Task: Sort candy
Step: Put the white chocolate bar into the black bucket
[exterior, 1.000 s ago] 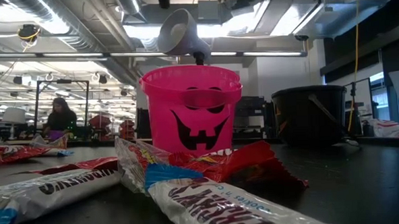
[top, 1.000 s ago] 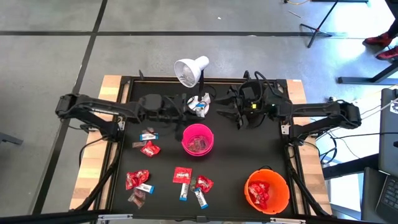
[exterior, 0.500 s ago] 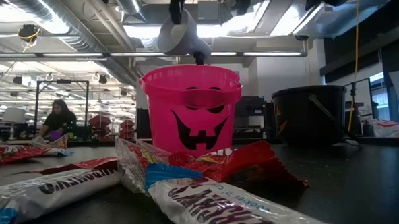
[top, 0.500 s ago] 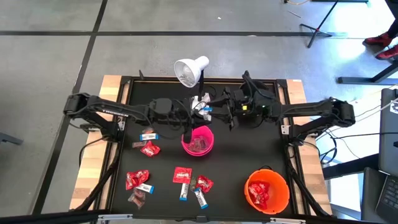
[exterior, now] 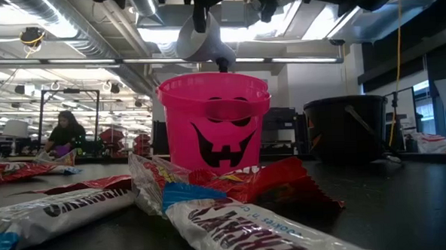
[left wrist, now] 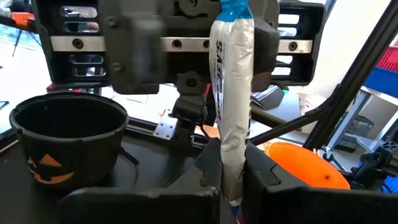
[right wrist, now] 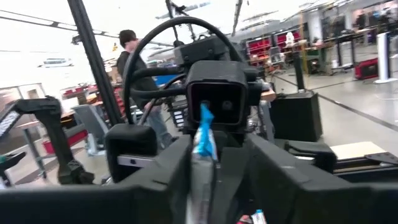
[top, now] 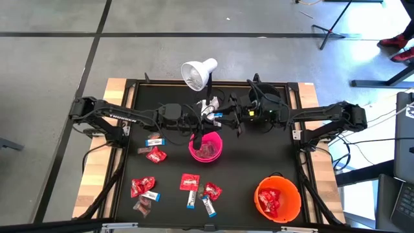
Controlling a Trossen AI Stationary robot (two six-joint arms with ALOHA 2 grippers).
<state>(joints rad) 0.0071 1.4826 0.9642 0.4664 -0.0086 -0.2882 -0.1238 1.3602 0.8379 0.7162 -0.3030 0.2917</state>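
Left gripper (top: 208, 117): held above the table, just behind the pink bucket (top: 206, 145); fingers (left wrist: 261, 177) clamped on one end of a white bar (left wrist: 232, 106); gripper faced tip to tip by the right gripper.
White bar: a slim white sweet with blue ends; stood up from between the left fingers in the left wrist view; its far end reaches the right gripper; its blue tip is seen between the right fingers (right wrist: 277, 180) in the right wrist view.
Right gripper (top: 223, 118): met with the left gripper over the table's middle rear; fingers set on either side of the bar's far end; whether they press on it cannot be told.
Loose candy (top: 155, 154): red packets, white-and-blue bars and a dark one, spread on the table in front of both grippers, well apart from them.
Pink bucket: some candy seen inside.
Orange bucket (top: 277, 197): well apart from the right gripper, at the front corner; red packets inside.
Black bucket (left wrist: 68, 146): seen beyond the left gripper.
Lamp (top: 198, 73): just behind the grippers.
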